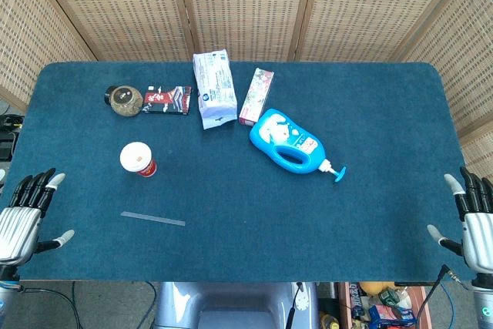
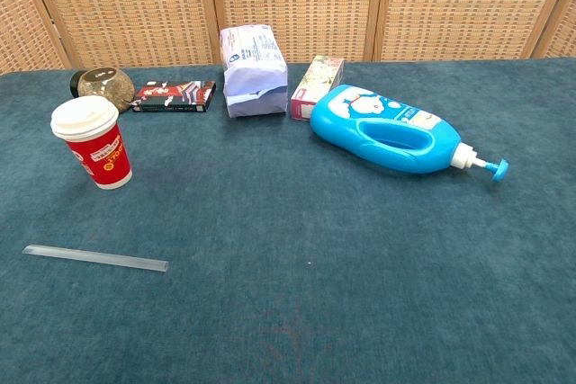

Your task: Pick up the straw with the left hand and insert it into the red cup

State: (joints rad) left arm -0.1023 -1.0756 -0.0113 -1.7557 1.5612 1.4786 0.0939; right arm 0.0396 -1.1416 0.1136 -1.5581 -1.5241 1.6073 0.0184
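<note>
Straw (image 1: 152, 219) flat, long axis near-horizontal, lower left of frame; left hand (image 1: 23, 217) nearer (empty, fingers spread), straw to its right.

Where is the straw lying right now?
The straw lies flat on the table's left side, just in front of the red cup, to the right of the open left hand.

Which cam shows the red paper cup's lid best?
Head view: it looks straight down on the red paper cup, so its white lid shows as a full circle. Chest view shows the cup from the side, its lid foreshortened.
</note>
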